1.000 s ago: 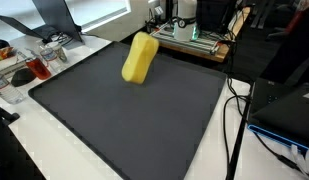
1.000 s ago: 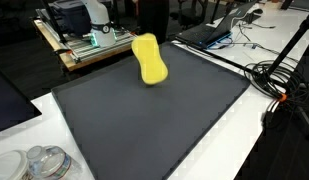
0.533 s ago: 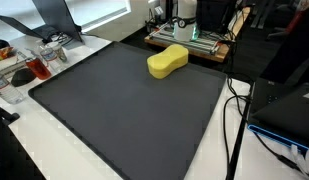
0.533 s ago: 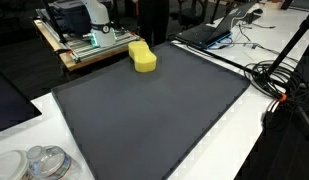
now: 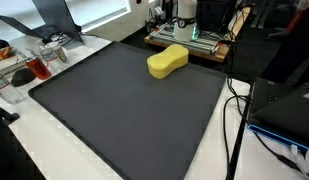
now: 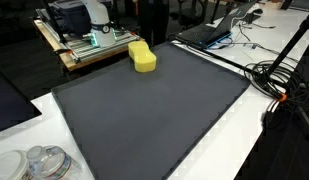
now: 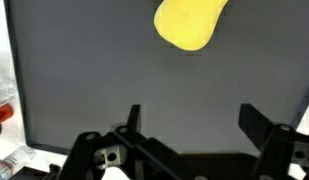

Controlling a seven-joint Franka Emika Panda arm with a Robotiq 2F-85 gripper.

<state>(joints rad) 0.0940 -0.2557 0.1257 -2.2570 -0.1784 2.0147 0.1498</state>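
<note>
A yellow sponge [image 5: 168, 61] lies flat on the dark grey mat [image 5: 124, 110] near its far edge; it shows in both exterior views [image 6: 142, 57]. In the wrist view the sponge [image 7: 189, 22] sits at the top of the picture, on the mat. My gripper [image 7: 192, 118] is open and empty, its two black fingers spread wide above bare mat, well short of the sponge. Only the lower part of the arm shows in the exterior views.
A wooden cart with equipment [image 6: 84, 40] stands behind the mat. Cables [image 6: 279, 75] and a laptop [image 6: 209, 30] lie beside it. Glasses and clutter [image 5: 34, 65] sit on the white table; a clear container [image 6: 44, 162] stands near the front corner.
A second ago the sponge was in the air above the mat, tilted. It has dropped and now lies flat near the far edge, still since half a second ago.
</note>
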